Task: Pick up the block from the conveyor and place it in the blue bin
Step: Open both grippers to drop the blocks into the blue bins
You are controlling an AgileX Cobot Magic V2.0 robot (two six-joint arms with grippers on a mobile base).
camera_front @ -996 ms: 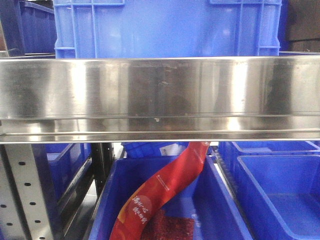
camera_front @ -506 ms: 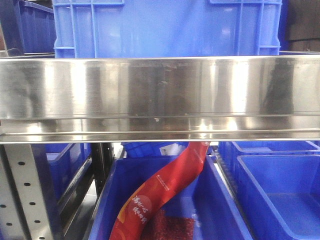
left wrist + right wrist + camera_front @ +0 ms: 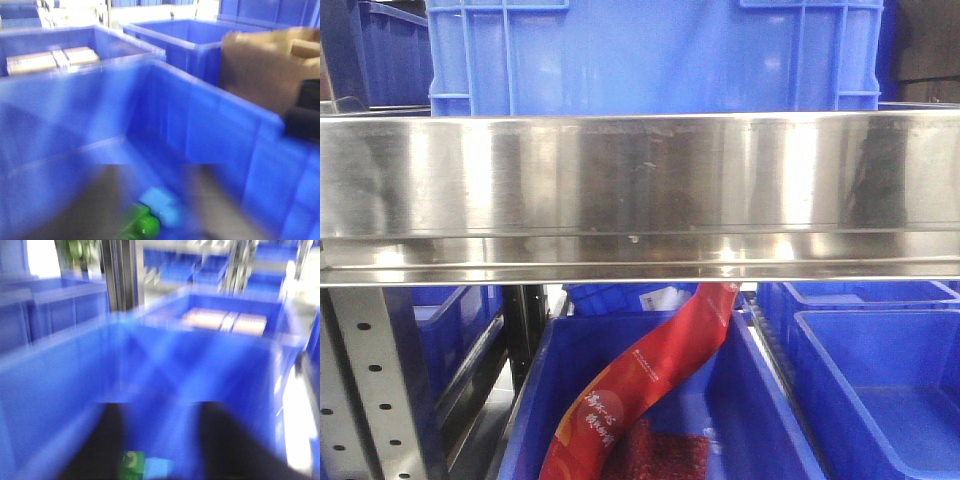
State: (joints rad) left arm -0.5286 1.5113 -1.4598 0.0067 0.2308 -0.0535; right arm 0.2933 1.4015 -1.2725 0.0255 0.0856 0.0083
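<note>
Both hands hang over the blue bin [image 3: 210, 130], fingers [image 3: 107, 440] spread wide and holding nothing, though blurred. Inside the bin lie a green block [image 3: 142, 225] and, touching it, a light blue block [image 3: 162, 207].

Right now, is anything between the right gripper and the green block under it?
Nothing visible. The green block lies in the blue bin beside a light blue block, below the gap of the right gripper. The picture is blurred, though.
</note>
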